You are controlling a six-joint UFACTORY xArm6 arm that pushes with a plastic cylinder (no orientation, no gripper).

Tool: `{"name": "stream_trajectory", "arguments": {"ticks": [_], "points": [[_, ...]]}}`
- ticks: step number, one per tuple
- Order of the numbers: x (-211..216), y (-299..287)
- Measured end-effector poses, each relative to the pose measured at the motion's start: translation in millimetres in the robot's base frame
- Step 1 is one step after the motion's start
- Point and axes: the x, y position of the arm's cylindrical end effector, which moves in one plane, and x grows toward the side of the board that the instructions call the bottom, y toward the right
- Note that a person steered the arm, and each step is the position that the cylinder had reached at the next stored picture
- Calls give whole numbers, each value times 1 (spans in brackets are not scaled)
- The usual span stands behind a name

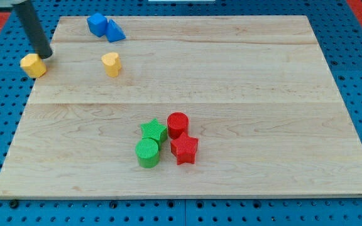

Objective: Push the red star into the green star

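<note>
- My tip (pixel 45 55) sits at the view's upper left, touching or just beside the yellow block (pixel 33 65), well apart from the stars; there is no claw, only the rod.
- Best to bring the tip round to the red star's (pixel 184 150) right side, then push leftward and slightly up toward the green star (pixel 153 131).
- Keep clear of the red cylinder (pixel 177 124) and green cylinder (pixel 147 153).
- The red star is a ridged block low on the bench (pixel 263 94), just right of the green star.

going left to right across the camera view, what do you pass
yellow block → my tip → blue block → yellow heart → green cylinder → red star
</note>
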Motion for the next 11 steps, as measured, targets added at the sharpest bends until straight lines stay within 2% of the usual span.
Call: {"name": "stream_trajectory", "arguments": {"ticks": [2, 4, 5, 6, 7, 8, 9, 10, 11], "points": [[19, 29], [139, 176], [258, 182], [293, 188], [276, 268], [252, 321], [242, 315], [231, 286], [254, 286]]}}
